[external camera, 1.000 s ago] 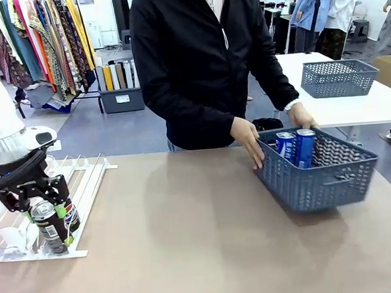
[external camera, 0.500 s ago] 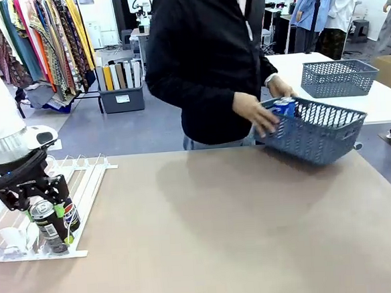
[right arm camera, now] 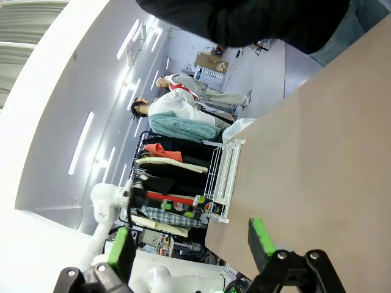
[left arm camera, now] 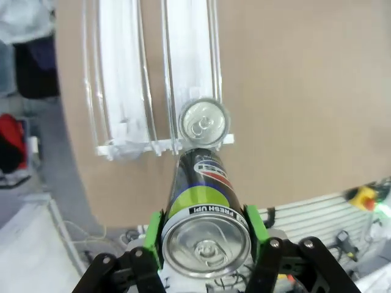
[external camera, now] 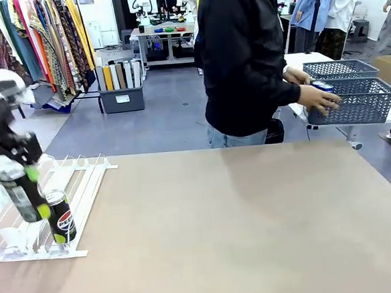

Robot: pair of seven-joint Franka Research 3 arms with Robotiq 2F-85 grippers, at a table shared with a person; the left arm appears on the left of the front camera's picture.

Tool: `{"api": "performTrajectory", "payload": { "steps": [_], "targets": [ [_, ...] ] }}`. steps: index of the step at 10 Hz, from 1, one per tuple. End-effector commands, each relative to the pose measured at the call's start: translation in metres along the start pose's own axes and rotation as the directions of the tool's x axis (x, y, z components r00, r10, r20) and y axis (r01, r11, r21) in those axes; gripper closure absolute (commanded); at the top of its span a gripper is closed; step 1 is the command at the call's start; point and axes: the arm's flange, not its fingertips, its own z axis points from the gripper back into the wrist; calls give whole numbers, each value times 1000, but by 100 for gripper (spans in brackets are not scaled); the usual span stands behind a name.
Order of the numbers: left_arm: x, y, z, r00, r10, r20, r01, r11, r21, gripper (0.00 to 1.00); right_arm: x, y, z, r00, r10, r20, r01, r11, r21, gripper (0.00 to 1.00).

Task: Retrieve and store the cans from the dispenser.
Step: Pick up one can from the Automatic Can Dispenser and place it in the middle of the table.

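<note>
left jaws gripping dark can [left arm camera: 204, 207] above dispenser [left arm camera: 122, 91], another can [left arm camera: 204, 120] at stopper

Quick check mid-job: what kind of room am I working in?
Likely a robotics lab staged like a clothing shop: racks of hanging clothes, an equipment bench at the back, open grey floor.

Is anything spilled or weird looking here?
Nothing looks spilled or broken. The left gripper holds a dark can above the dispenser; a second can stands upright at its front. One odd thing: the basket is off this table, in the person's hands by the far white table.
</note>
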Motion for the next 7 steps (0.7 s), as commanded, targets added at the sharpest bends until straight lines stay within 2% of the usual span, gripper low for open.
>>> {"api": "performTrajectory", "payload": {
  "steps": [1, 2, 4, 6, 7],
  "targets": [
    [-5, 22, 50, 989, 24, 149, -16, 998, -53, 100, 2, 4, 0, 1000, 6, -2, -6, 1000, 6, 0],
    [-14, 35, 67, 980, 37, 197, -17, 994, -106, 100, 2, 4, 0, 1000, 6, -2, -6, 1000, 6, 0],
    [-22, 60, 77, 962, 137, 237, -95, 979, -181, 100, 2, 4, 0, 1000, 6, -2, -6, 1000, 6, 0],
    [-22, 84, 63, 969, 193, 156, -149, 955, -257, 100, 2, 4, 0, 1000, 6, -2, -6, 1000, 6, 0],
    [-24, 68, 84, 965, 159, 210, -124, 978, -169, 100, 2, 4, 0, 1000, 6, -2, -6, 1000, 6, 0]
  ]
}}
